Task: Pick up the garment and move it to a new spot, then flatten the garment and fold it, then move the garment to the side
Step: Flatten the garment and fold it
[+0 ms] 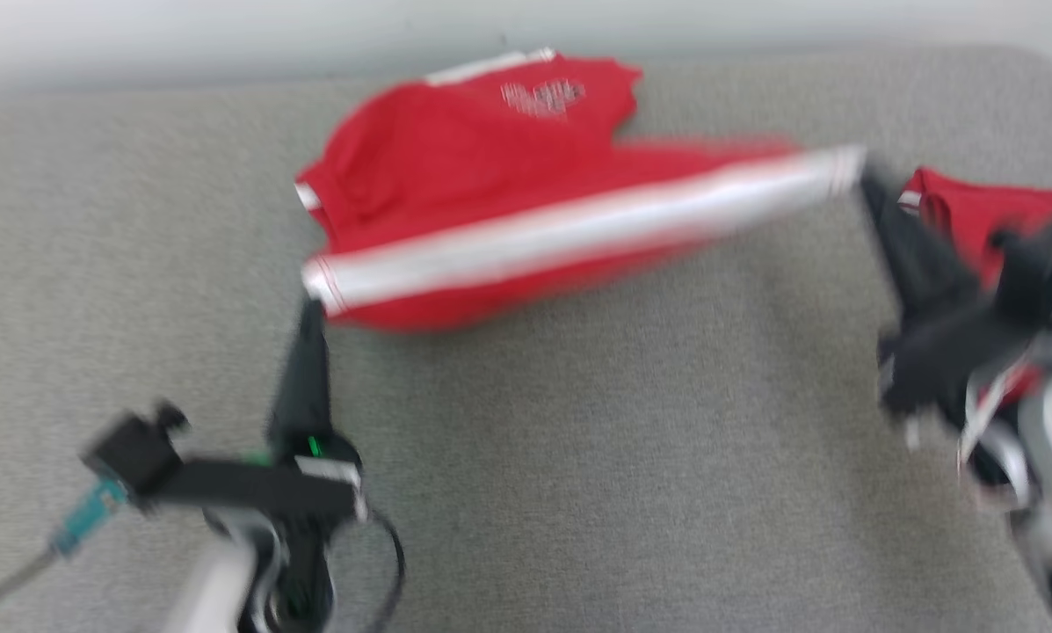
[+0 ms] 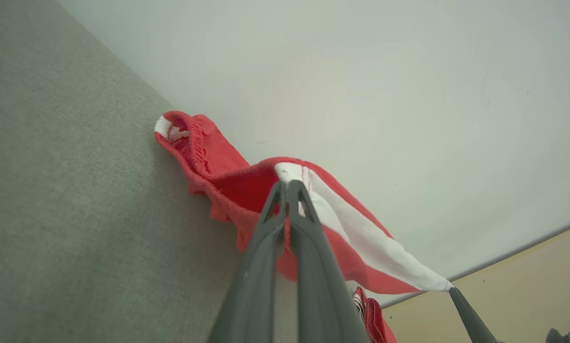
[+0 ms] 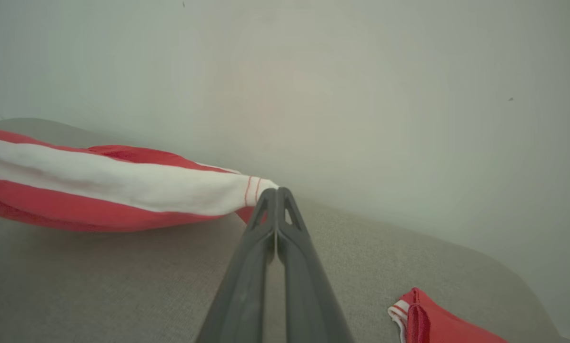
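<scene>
I have both arms on the red garment (image 1: pixel 455 167), which lies on the gray padded surface (image 1: pixel 578 457) toward its far edge, close to the pale wall (image 3: pixel 313 71). The head view is blurred, so I read the fine detail from the wrist views.

My left gripper (image 2: pixel 287 183) has its 2 fingers pinched together on 1 end of the garment's white striped edge, with red fabric bunched just behind the tips. My right gripper (image 3: pixel 276 190) is clamped the same way on the other end of that edge, its fingers pressed flat against each other over the stitched corner.

Between the 2 grips the white stripe (image 1: pixel 578 233) runs taut, slanting from the near left up to the far right in the head view. In the right wrist view that edge hangs a little above the surface, with shadow beneath it. The rest of the garment trails behind the stripe, and a white printed mark (image 1: pixel 543 97) shows near its far side.

A 2nd red piece of clothing (image 1: pixel 991 211) with white trim lies on the surface to the right, just beside my right arm and apart from the 1 I hold.
</scene>
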{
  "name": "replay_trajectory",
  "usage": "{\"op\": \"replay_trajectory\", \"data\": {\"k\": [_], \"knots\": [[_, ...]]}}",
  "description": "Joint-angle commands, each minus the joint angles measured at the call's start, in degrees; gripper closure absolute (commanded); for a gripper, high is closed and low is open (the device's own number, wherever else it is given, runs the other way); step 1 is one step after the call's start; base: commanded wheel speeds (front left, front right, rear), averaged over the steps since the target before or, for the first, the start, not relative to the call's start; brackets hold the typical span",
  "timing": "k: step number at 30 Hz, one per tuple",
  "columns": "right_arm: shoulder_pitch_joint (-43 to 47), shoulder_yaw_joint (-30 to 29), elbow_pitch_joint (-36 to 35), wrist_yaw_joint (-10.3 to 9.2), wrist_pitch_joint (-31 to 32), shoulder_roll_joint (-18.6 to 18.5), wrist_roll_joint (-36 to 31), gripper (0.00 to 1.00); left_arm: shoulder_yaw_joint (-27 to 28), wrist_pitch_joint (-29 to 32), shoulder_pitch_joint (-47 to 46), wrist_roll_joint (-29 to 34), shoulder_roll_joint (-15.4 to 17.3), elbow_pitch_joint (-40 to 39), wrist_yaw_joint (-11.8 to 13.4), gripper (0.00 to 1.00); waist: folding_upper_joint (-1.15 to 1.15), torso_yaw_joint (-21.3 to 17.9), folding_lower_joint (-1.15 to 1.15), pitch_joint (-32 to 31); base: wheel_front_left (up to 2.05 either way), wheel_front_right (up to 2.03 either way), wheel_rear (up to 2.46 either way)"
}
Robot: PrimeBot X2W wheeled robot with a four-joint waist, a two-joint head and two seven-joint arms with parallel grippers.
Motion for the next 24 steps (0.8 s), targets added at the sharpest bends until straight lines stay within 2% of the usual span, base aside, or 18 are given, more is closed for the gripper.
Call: {"op": "replay_trajectory", "data": {"k": [1,4,11,12,18,24], "knots": [[3.85,-0.62,-2.03,-0.11,1.24,-0.51,0.92,1.00,-0.90,-0.36,2.25,1.38,0.56,-0.42,-0.08,1.00,0.01,2.11,0.02,-4.63,0.00,0.00,0.00],[14.71,-3.98,-9.18,-0.11,7.19,-1.61,2.51,1.00,-3.49,-0.57,6.42,4.47,1.51,-0.94,-0.08,1.00,0.01,2.35,0.02,-6.46,0.00,0.00,0.00],[36.71,-10.45,-22.02,-0.11,24.78,1.00,6.63,1.00,-6.12,-0.69,15.20,13.00,2.66,-0.08,-0.08,1.00,0.01,1.72,0.02,-9.26,0.00,0.00,0.00],[41.82,-12.01,-24.66,-0.11,29.37,2.05,7.23,1.00,-6.63,-0.70,17.68,14.55,3.16,0.23,-0.08,1.00,0.01,1.47,0.02,-9.77,0.00,0.00,0.00],[53.28,-18.01,-32.09,-0.11,39.02,6.32,7.33,1.00,-6.76,-0.71,25.12,16.73,4.42,0.16,-0.08,1.00,0.01,1.39,0.02,-10.37,0.00,0.00,0.00],[60.73,-22.91,-39.59,-0.11,44.93,10.25,6.65,1.00,-7.92,-0.72,29.61,23.21,6.56,-1.78,0.98,1.00,0.01,2.56,0.02,-11.04,0.00,0.00,0.00]]}}
